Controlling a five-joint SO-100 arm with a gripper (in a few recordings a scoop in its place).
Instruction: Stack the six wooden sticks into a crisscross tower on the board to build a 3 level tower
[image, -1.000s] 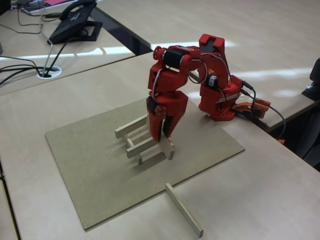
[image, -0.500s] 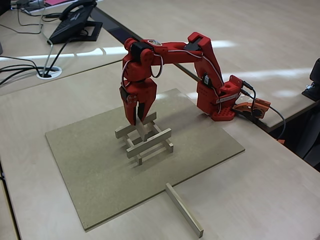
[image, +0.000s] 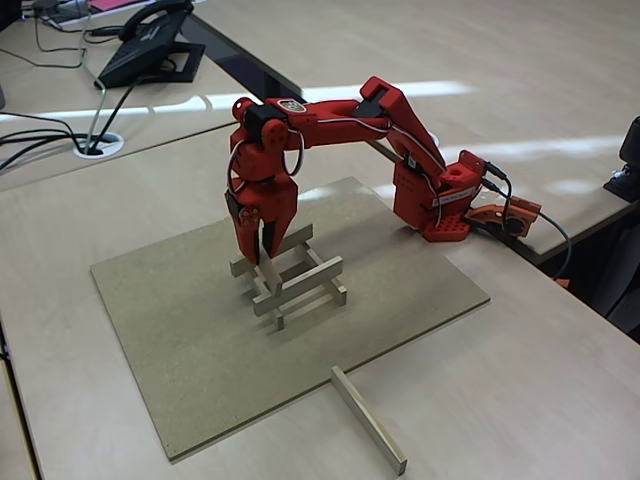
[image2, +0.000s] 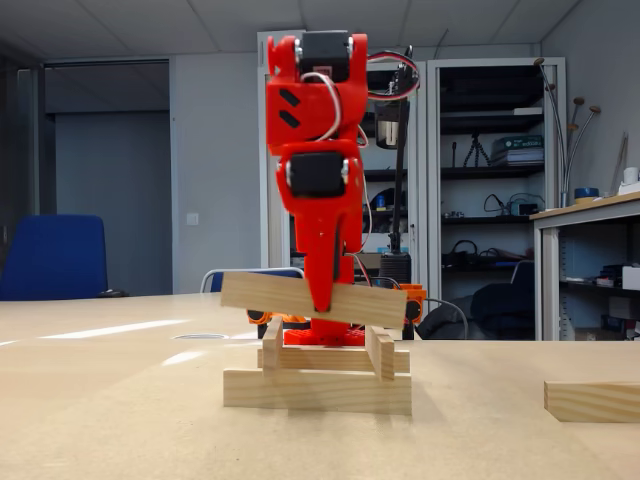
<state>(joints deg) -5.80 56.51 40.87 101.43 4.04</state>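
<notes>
Six wooden sticks are in view. Four lie crossed in two layers as the tower (image: 295, 285), a fifth stick (image2: 312, 299) is held in the end effector (image: 265, 255), and the sixth stick (image: 368, 418) lies alone, well apart from the end effector toward the near side of the high fixed view, with one end on the board (image: 190, 340) and the rest on the pale tabletop (image: 520, 380).

The end effector points straight down with its fingers closed on the middle of the fifth stick. In the low fixed view that stick is tilted, its left end higher than its right, sitting just above the tower's upper layer; whether its lower end touches that layer cannot be told. The tower is directly beneath the end effector and reaches out to its right in the high fixed view.

The tower stands near the board's middle, with bare board on every side. One red arm (image: 340, 110) reaches in from its base (image: 440, 205) at the board's far right edge.
</notes>
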